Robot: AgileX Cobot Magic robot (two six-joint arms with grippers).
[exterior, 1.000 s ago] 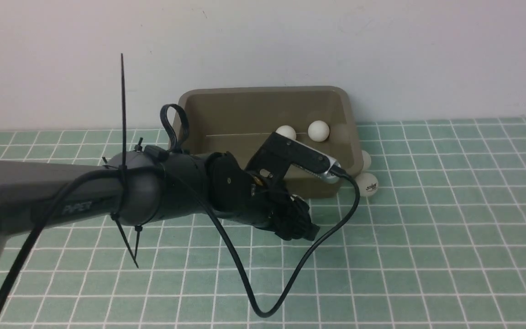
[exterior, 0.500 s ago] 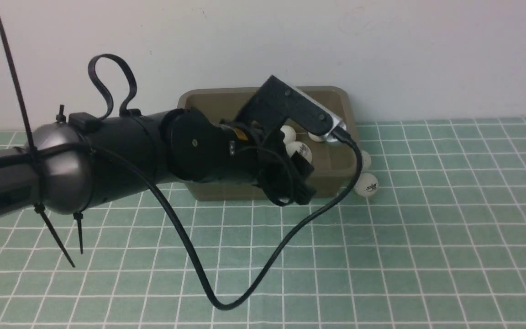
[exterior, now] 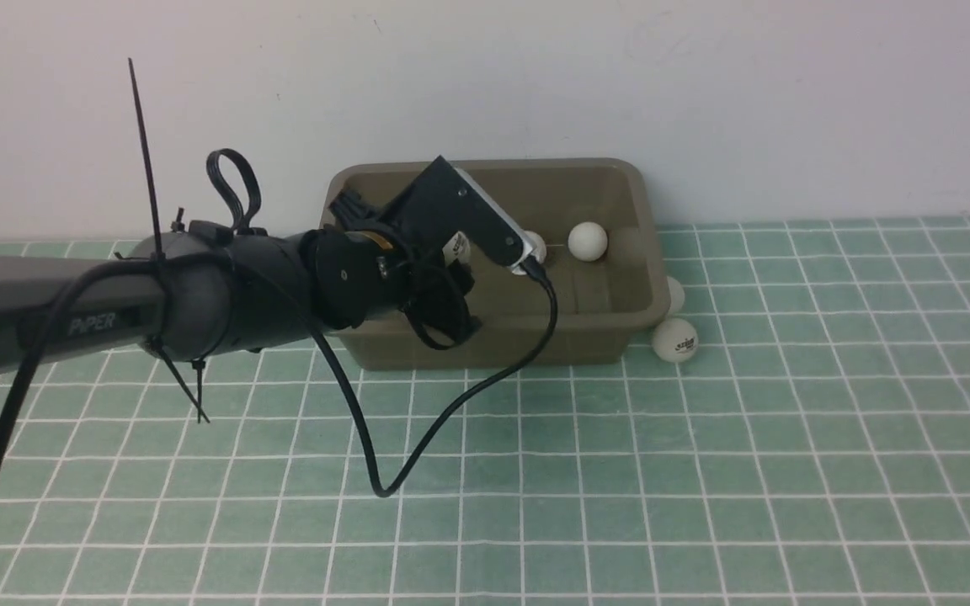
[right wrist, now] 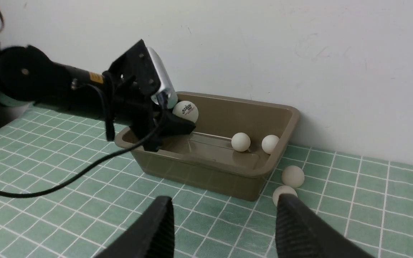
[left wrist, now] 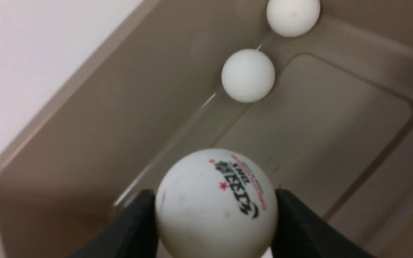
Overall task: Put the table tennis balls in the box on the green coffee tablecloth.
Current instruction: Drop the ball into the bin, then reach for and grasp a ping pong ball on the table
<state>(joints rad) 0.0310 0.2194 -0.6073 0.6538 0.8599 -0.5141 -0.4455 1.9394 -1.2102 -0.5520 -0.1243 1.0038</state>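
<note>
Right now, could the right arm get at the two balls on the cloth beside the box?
Probably yes: both balls lie uncovered on the tablecloth ahead of the right gripper, its jaws open and empty, the left arm over the box.

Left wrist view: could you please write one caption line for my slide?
Left hand holds a printed ball above the brown box, where two other balls lie.

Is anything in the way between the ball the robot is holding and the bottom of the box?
No, nothing visible. The left gripper holds the ball over the box, with only bare floor beneath it. Two other balls lie farther along the box, out of its way.
</note>
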